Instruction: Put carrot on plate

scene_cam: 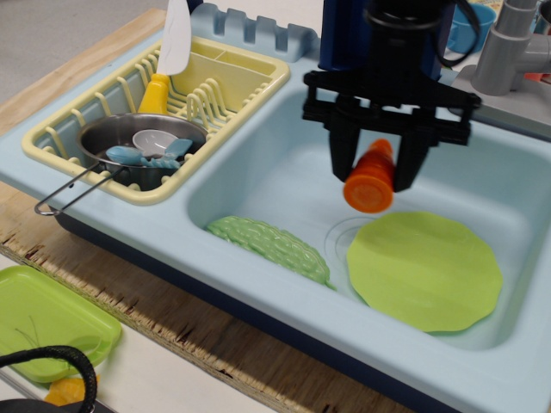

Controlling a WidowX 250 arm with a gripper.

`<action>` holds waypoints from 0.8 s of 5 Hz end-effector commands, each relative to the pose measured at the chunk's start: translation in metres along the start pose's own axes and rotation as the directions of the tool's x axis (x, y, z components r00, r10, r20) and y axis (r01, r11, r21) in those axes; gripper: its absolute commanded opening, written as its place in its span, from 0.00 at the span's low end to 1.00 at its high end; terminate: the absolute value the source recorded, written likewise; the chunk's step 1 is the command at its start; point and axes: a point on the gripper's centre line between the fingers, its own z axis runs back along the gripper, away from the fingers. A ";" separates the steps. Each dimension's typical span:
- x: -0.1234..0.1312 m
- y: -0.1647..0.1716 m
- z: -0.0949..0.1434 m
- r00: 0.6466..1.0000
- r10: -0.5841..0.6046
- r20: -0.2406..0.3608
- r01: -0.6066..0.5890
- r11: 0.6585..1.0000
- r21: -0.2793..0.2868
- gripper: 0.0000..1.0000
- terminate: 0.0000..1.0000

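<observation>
Observation.image looks down at an angle on a pale blue sink (258, 185) whose right and near edges run out of frame, so its full outline is not shown. Behind it, the black arm (387, 39) rises out of the top of the picture and blocks most of a dark blue object at the back. A yellow rack (250, 82) sits to the left of the basin, holding a steel pan (142, 146) with a grey cup and a blue utensil inside, though the utensil's shape is hard to read. A white and yellow knife (172, 52) stands in the rack, its top cut off. On the basin floor at the right lies the plate (424, 271), flat and fully visible. A bumpy green vegetable (271, 245) rests against the near wall, its lower side hidden by the sink rim. At lower left a green tray (43, 323) is cropped by the frame, with a black cable over its corner. The gripper (376, 168) hangs above the basin, fingers closed around the carrot (372, 181), which is held in the air with its flat round end facing the camera, just above and left of the plate's far edge, not touching it. The carrot's narrow rear end is visible between the fingers.
</observation>
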 end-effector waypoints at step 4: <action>-0.033 -0.018 -0.018 0.995 -0.044 -0.087 0.041 0.999 -0.035 0.00 0.00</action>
